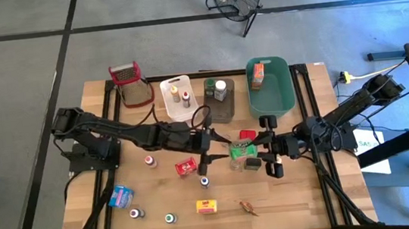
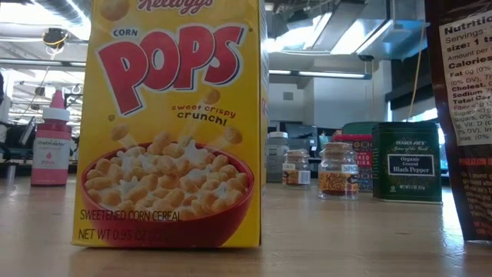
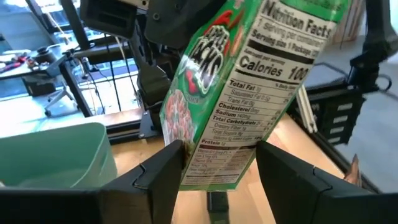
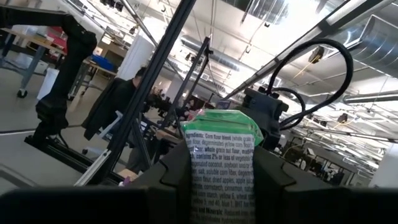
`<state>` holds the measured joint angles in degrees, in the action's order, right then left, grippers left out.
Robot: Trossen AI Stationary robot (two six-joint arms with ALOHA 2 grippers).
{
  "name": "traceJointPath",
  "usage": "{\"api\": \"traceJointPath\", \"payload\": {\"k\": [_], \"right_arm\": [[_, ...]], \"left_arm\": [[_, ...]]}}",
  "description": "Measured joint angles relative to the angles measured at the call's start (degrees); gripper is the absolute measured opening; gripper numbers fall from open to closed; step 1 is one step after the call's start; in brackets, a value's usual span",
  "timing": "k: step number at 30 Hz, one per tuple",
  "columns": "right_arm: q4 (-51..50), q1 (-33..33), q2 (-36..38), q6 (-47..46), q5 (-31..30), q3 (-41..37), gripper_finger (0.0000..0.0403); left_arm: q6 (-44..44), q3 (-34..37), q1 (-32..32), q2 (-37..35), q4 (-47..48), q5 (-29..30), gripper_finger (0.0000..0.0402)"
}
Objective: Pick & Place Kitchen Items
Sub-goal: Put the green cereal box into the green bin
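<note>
A green cereal box (image 1: 243,153) hangs above the middle of the table between my two grippers. My left gripper (image 1: 223,149) comes at it from the table's left and my right gripper (image 1: 260,153) from the right; only the right is shut on the box. In the left wrist view the box (image 3: 230,93) stands tilted, nutrition panel showing. Loose items rest on the wood: two red boxes (image 1: 186,166) (image 1: 246,134), a blue box (image 1: 122,195), a yellow Corn Pops box (image 1: 207,206) and several tiny bottles (image 1: 149,161). The low view shows no gripper. My left gripper (image 3: 221,149) has the box's lower end (image 3: 214,171) between its two open fingers (image 3: 165,177), coming level from the table's left. The box is lifted clear and leans over. My right gripper (image 4: 221,155) pinches a narrow side panel (image 4: 222,168) at the box's other end, level from the right.
Along the far edge stand a green tub (image 1: 283,98) with an orange box (image 1: 258,74), a brown tub (image 1: 223,109) with jars, a white tub (image 1: 169,107) with small bottles, and a red-topped mesh grater (image 1: 131,84). A pepper tin (image 2: 406,161) and spice jars (image 2: 338,169) show low.
</note>
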<state>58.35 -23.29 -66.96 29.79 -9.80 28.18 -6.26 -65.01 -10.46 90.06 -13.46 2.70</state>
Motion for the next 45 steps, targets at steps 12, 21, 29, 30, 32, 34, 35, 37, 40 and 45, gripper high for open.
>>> {"api": "traceJointPath", "payload": {"k": [12, 21, 29, 30, 32, 34, 35, 37, 40, 45], "right_arm": [[-0.2, 0.0, 0.0, 0.6, 0.2, 0.0, 0.0109], [-0.6, 0.2, 0.0, 1.3, -1.7, 0.0, 0.0109], [-0.8, 0.2, 0.0, 1.3, -2.1, 0.0, 0.0109], [-1.0, 0.3, 0.0, 1.3, -2.1, 0.0, 0.0109], [-1.0, 0.5, 0.0, 1.2, -2.1, 0.0, 0.0109], [-1.1, 0.8, 0.0, 1.1, -2.1, 0.0, 0.0109], [-1.1, 0.8, 0.0, 0.8, -2.1, 0.0, 0.0109], [-1.1, 0.8, 0.0, 0.6, -2.1, 0.0, 0.0109], [-1.1, 0.8, 0.0, 0.6, -2.1, 0.0, 0.0109], [-1.1, 0.8, 0.0, 0.6, -2.1, 0.0, 0.0109]], "left_arm": [[-6.9, 0.0, -3.3, 0.7, 0.5, 1.2, 0.0209], [-9.0, 0.0, -5.0, 2.8, -1.7, 11.6, 0.0223], [-8.4, 0.0, -5.0, 2.8, -1.6, 12.0, 0.0224], [-8.6, 0.0, -5.0, 2.8, -1.3, 12.1, 0.0224], [-8.7, 0.0, -5.0, 2.8, -1.0, 12.3, 0.0224], [-8.6, 0.0, -5.0, 2.8, -1.0, 12.8, 0.0224], [-8.7, 0.0, -5.0, 2.8, -0.9, 12.8, 0.0224], [-10.3, 0.0, -5.0, 2.8, -0.9, 12.8, 0.0225], [-11.7, 0.0, -5.1, 2.8, -0.7, 12.7, 0.0233], [-10.7, 0.0, -5.1, 2.8, -0.7, 12.7, 0.0257]]}}
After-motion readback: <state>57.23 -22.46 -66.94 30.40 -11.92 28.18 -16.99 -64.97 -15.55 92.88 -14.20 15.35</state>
